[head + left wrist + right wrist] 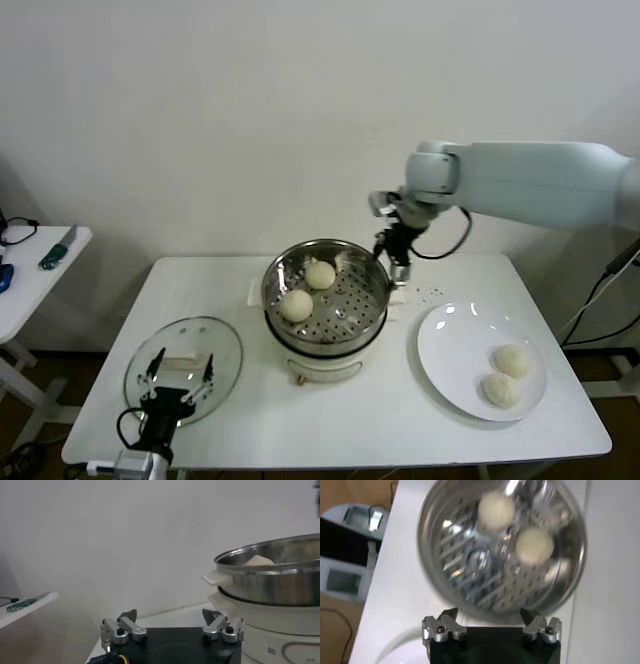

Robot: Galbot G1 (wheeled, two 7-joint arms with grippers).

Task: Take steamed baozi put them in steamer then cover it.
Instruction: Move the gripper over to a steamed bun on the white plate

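Observation:
The steamer [330, 345], a shiny steel pot on a cream base, stands mid-table with two steamed baozi [320, 274] [296, 305] on its perforated tray. Two more baozi [511, 360] [501, 390] lie on the white plate [455, 350] at the right. The cover [225, 350], a clear glass lid with a cream handle, lies flat at the front left. My right gripper [397, 262] hangs open and empty just above the steamer's far right rim, looking down on the steamer [470, 575] and both baozi [496, 510] [534, 544]. My left gripper [180, 380] is open and empty well above the cover's near part, beside the steamer [270, 580].
A small white side table [25, 285] with a green tool [57, 248] stands off to the left. A white wall runs close behind the table. The table's front edge lies just behind my left gripper [170, 616].

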